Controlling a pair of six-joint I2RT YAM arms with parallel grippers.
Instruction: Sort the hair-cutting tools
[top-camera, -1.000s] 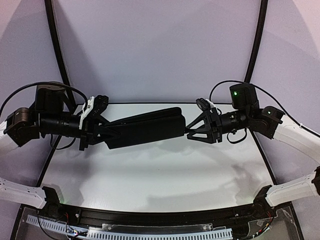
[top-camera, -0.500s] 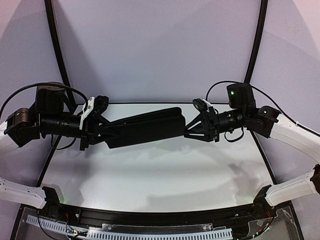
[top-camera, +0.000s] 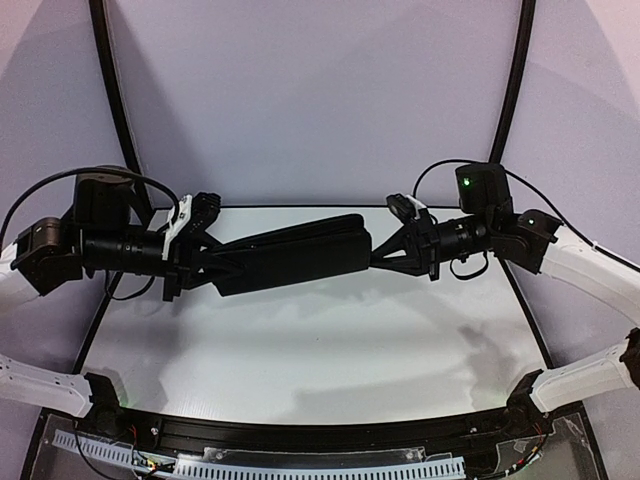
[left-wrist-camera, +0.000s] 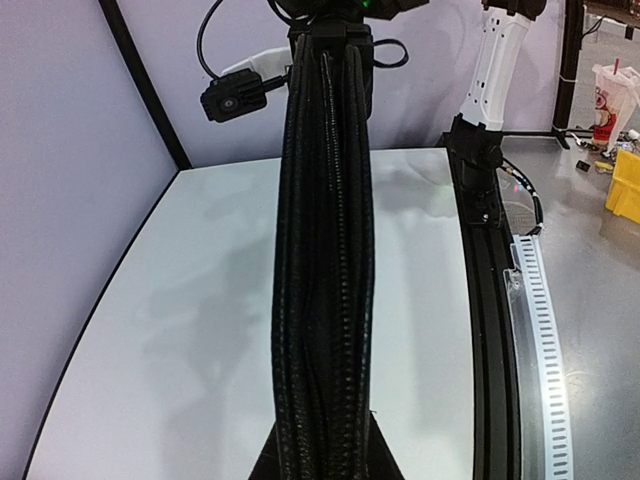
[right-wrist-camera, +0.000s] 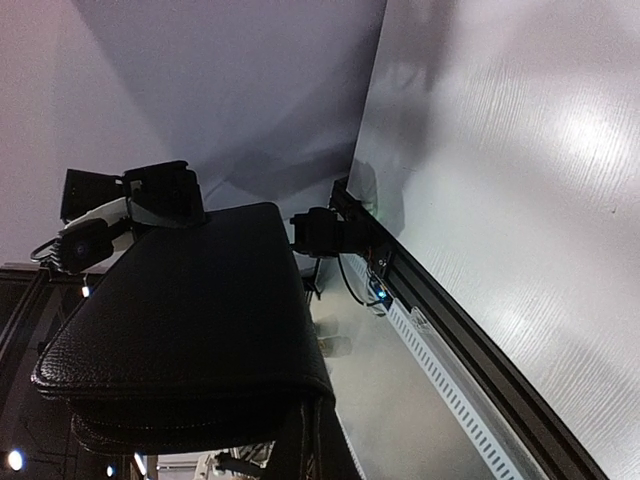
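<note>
A long black zip case (top-camera: 290, 255) hangs level above the table, stretched between both arms. My left gripper (top-camera: 215, 272) is shut on its left end; in the left wrist view the case (left-wrist-camera: 325, 250) runs edge-on away from that gripper (left-wrist-camera: 322, 465), zipper teeth showing. At the case's right end my right gripper (top-camera: 375, 258) is shut, its tips pinching the end edge. From the right wrist the case (right-wrist-camera: 190, 310) fills the left side, directly above that gripper (right-wrist-camera: 320, 440). The hair-cutting tools are out of view.
The white table (top-camera: 320, 350) lies below the case. A black rail (top-camera: 320, 432) and a white slotted cable duct (top-camera: 300, 465) run along the near edge. Black curved poles (top-camera: 112, 100) rise at both back corners against the grey backdrop.
My right gripper has slid a little left to the case's right end and closed on it. The left arm and the case have barely moved.
</note>
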